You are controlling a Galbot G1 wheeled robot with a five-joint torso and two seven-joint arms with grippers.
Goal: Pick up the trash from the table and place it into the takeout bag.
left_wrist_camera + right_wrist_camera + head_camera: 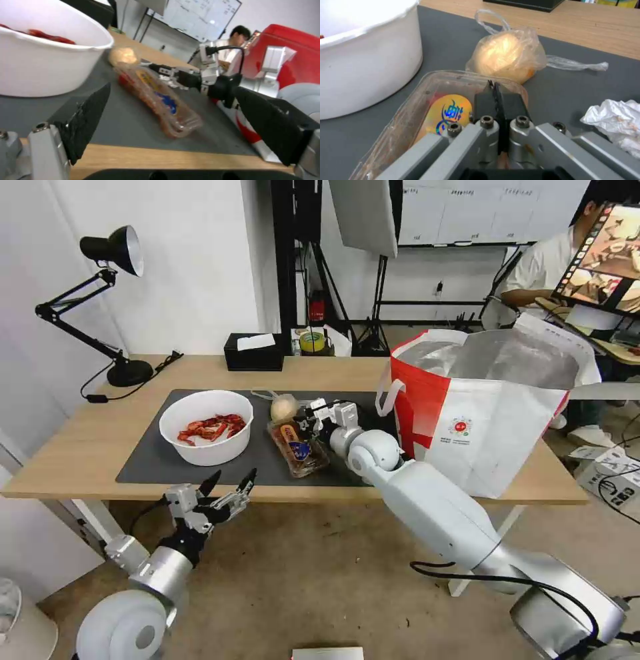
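Observation:
On the dark mat (143, 463) of the table (80, 447) stand a white bowl (207, 427) of red shells, a clear plastic tray (298, 449) with scraps, and a clear bag with a beige lump (283, 408). My right gripper (310, 417) is low over the tray's far end; in the right wrist view it (494, 86) is shut on the tray's (420, 120) rim, just short of the lump (505, 53). A crumpled tissue (616, 120) lies beside it. The takeout bag (493, 407) stands open at the right. My left gripper (230, 483) hangs open just in front of the table's front edge.
A black tissue box (253, 352) and a yellow tape roll (311, 341) sit at the table's back edge, and a black desk lamp (110, 300) stands at the back left. A cardboard box (613, 473) and cables lie on the floor at the right.

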